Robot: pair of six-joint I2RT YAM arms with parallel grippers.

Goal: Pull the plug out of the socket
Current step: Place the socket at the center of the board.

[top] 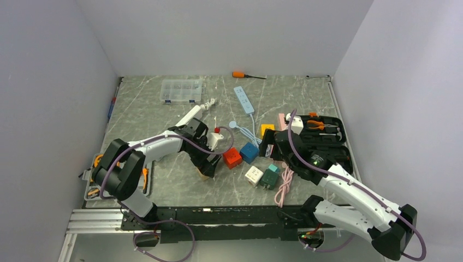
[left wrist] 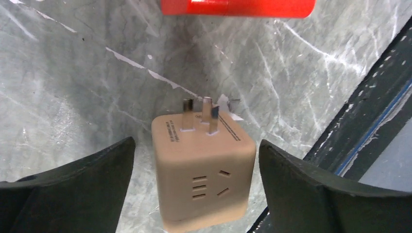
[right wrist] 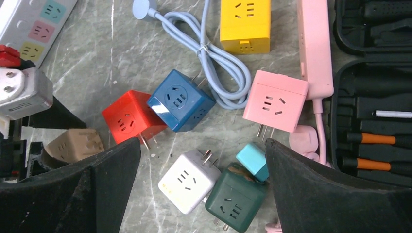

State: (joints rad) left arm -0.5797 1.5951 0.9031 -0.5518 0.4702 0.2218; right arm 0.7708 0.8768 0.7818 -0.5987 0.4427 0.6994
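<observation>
Looks like a robotics lab test cell. Walled in on three sides by plain pale panels [top: 229, 33], around a grey marbled worktop [top: 153, 114]. Fitted along the near edge with aluminium framing [top: 93, 221] and two white, cabled machines: left arm [top: 155, 144], right arm [top: 355, 191]. Stocked like a bench: open black tool case [top: 327, 143], orange-handled screwdriver [top: 240, 75], clear compartment box [top: 180, 90], coloured cube adapters [right wrist: 180, 99].

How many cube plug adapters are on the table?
7: tan cube inside the open left claw; red cube, blue cube, white cube and green cube clustered mid-table; pink cube beside the pink strip; yellow cube farther back. A teal block against the green cube may be another.
</observation>
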